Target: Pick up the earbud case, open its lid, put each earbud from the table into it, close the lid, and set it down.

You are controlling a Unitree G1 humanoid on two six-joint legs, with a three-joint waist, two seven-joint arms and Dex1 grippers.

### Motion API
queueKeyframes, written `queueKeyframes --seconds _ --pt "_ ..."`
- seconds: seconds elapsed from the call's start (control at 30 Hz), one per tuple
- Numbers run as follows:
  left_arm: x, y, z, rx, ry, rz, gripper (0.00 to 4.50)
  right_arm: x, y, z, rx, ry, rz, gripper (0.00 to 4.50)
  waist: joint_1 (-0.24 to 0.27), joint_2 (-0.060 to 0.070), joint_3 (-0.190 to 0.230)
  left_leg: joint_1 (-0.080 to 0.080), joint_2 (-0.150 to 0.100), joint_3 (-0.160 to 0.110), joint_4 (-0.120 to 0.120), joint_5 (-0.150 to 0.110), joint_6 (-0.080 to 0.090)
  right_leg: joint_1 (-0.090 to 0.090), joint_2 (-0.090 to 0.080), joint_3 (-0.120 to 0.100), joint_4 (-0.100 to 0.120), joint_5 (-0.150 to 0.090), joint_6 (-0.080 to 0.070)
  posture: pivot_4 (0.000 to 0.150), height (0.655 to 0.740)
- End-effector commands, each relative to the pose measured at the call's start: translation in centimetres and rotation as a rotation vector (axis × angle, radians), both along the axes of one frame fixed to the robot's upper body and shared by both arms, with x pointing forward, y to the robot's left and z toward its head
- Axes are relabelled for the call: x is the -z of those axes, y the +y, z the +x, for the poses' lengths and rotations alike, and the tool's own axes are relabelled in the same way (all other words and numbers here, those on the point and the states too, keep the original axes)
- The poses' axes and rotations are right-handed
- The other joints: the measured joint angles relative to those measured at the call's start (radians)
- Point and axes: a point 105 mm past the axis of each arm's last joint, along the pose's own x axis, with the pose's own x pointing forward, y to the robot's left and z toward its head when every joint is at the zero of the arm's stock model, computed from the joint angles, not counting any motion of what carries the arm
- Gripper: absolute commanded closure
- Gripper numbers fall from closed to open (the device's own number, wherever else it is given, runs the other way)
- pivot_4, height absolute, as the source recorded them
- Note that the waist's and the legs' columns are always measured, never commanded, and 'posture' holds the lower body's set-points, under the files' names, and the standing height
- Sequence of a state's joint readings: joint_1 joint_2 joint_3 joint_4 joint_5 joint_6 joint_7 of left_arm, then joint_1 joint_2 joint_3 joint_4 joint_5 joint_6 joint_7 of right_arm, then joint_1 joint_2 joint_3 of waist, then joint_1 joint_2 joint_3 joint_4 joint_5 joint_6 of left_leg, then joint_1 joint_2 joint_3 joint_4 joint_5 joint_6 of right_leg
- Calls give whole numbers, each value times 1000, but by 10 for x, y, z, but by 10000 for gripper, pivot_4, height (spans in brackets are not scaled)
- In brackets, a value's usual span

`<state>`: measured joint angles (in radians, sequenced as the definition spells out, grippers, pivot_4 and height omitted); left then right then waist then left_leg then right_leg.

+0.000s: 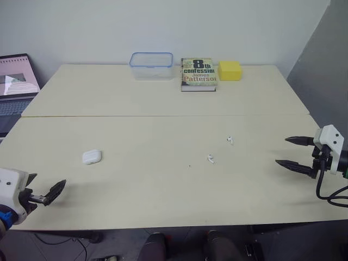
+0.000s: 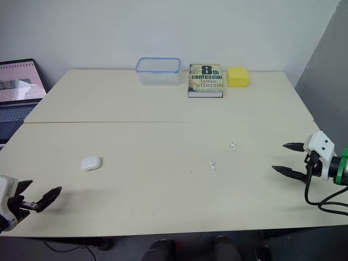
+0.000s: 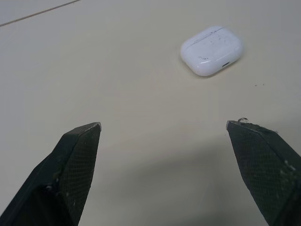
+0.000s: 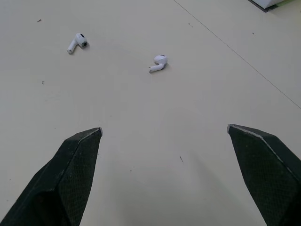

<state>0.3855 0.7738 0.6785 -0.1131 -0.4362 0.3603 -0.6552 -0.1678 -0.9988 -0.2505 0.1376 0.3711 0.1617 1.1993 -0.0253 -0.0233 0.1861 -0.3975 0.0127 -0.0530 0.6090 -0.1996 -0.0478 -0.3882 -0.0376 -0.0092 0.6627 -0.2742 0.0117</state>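
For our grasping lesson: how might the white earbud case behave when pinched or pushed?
The earbud case looks glossy and rounded, so it may slip from a pinch. Lying flat, it probably slides rather than tips.

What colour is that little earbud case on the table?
White. The earbud case shows best in the left wrist view.

earbud case (image 3: 211, 51): glossy plastic | table (image 1: 163, 187): matt, smooth | container (image 1: 151, 66): clear plastic
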Motion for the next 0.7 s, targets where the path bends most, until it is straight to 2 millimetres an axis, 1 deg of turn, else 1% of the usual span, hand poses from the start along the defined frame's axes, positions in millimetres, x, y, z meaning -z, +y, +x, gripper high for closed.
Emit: queueKeyframes --seconds 0.03,0.2,0.3,0.5,0.53,0.7 --pt "-15 2 4 -1 -56 43 0 -3 0 0 -5 -25 -4 260 0 0 0 0 0 0 0 0 0 0 0 0 0 0 0 1500 7400" --pt "-21 -9 11 67 -82 16 0 1 -2 -3 9 -22 4 260 1 0 0 0 0 0 0 0 0 0 0 0 0 0 0 1500 7400" --pt "-25 -15 13 99 -110 1 0 2 0 -3 7 -26 9 260 0 0 0 0 0 0 0 0 0 0 0 0 0 3 5 1500 7400" --pt "-29 -19 12 125 -135 -34 0 4 2 -3 4 -28 14 260 0 0 0 0 0 0 0 0 0 0 1 0 0 3 5 1500 7400" --pt "-27 -16 12 112 -121 -16 0 5 2 -3 3 -28 14 260 0 0 0 0 0 0 0 0 0 0 1 0 0 3 5 1500 7400" --pt "-28 -19 12 132 -131 -17 0 6 3 -4 0 -29 14 260 0 0 0 0 0 0 0 0 0 0 1 0 0 3 6 1500 7400"
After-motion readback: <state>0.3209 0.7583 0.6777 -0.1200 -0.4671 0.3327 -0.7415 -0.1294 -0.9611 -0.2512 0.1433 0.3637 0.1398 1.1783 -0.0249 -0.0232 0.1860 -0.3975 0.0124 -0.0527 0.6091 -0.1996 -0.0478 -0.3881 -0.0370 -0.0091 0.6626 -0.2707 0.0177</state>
